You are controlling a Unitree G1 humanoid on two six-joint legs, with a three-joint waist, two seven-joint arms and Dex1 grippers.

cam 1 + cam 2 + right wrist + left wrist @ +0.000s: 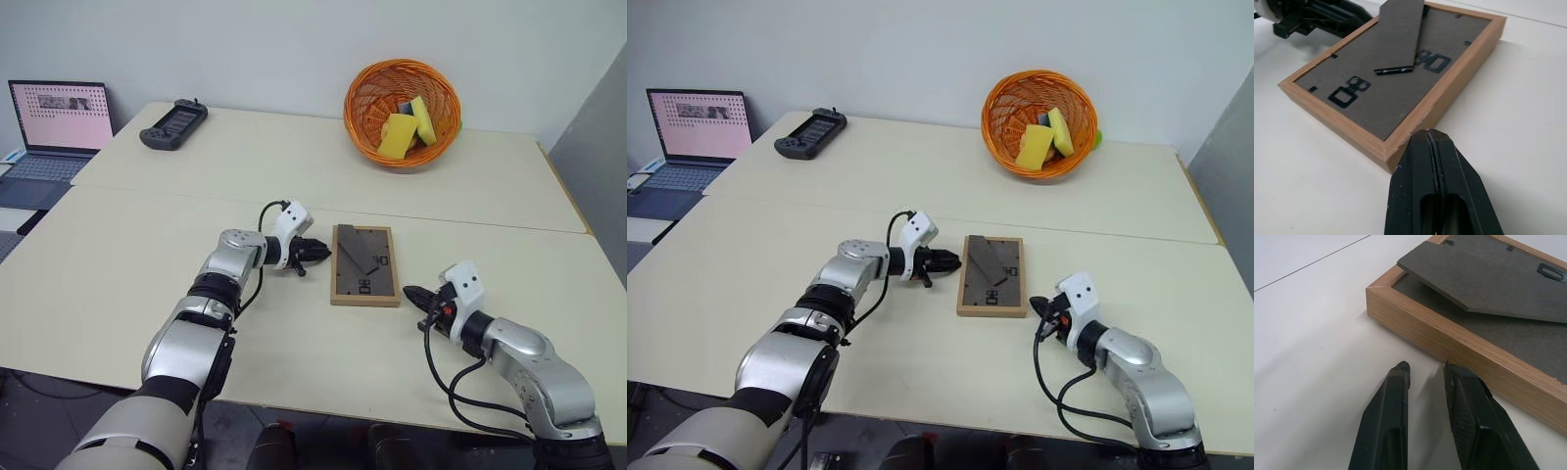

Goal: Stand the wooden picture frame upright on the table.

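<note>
My two grippers, the left partly open and the right pressed together, both holding nothing, sit on either side of the picture frame.

I see the left gripper (315, 253) just beside the left edge of the picture frame (365, 264), its tips pointing at the wood, and the right gripper (415, 293) near the frame's near right corner. The frame lies flat on the table (147, 255), back panel up, with the fold-out stand (1484, 281) lifted a little from the panel. On the far side of the table stand an orange basket (364, 117) with yellow sponges (396, 137) and a black controller (173, 124); a laptop (54, 132) is at the far left.
</note>
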